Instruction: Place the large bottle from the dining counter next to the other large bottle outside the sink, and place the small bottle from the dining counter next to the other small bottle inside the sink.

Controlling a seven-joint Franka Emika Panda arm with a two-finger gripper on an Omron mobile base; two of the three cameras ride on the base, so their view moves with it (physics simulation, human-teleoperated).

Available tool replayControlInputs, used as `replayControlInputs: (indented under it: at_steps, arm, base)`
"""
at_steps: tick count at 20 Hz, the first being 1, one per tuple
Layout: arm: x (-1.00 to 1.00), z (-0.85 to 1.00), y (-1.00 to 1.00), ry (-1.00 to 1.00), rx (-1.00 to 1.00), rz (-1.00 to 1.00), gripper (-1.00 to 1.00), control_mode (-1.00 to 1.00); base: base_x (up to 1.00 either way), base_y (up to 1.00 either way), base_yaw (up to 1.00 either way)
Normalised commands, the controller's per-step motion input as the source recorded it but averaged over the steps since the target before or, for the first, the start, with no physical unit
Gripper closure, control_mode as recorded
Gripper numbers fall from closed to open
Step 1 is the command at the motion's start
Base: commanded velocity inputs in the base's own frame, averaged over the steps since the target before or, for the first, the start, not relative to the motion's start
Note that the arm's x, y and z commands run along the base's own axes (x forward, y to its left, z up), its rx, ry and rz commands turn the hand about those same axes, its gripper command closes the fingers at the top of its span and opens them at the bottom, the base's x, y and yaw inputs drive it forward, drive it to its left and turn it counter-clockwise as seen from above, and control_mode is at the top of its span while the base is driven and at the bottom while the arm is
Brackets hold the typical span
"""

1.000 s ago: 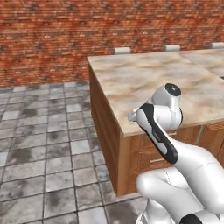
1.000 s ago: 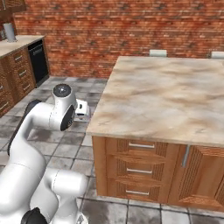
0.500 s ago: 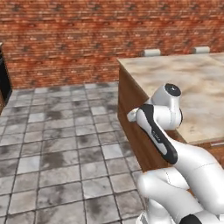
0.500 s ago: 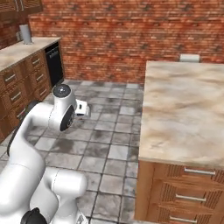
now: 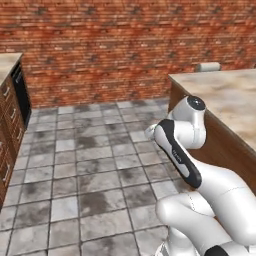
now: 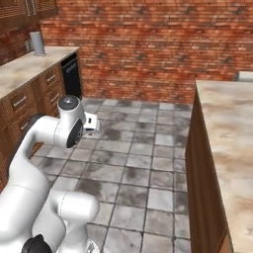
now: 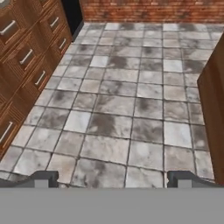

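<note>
gripper: fingertips at the bottom of the hand view, spread wide with bare floor between them. Holding nothing.
arm: folded up over the base, white elbow link high, wrist pointing down at the floor.
floor: grey stone tiles straight ahead of the jaws, nothing lying on them.
dining counter: beige marble top with a dark wood side, off to the robot's right. In the left base view it runs along the right edge. The stretch of top in view is bare; a grey stool back pokes up behind its far edge.
cabinet run: wood drawers with metal handles on the robot's left, a dark appliance front at the far end against the brick wall.
counter over drawers: beige top, a grey cylinder standing near its far corner; can't tell what it is.
bottles: none visible, large or small. Sink not in frame either.
key relation: jaws face the open aisle between the two counters, so no bearing from jaws to any bottle can be read; long axis unknown.
judgement: transit step, no pick started. The next move probably needs the base driven forward along the aisle.
</note>
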Motion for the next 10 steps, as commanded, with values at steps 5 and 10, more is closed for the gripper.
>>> replayControlInputs:
  at_steps: [5,10]
  arm:
    - [0.0,0.0,0.0,0.0,0.0,0.0,-1.0,1.0]
    - [0.0,0.0,0.0,0.0,0.0,0.0,-1.0,1.0]
  base:
    - [1.0,0.38,0.0]
    - [1.0,0.27,0.0]
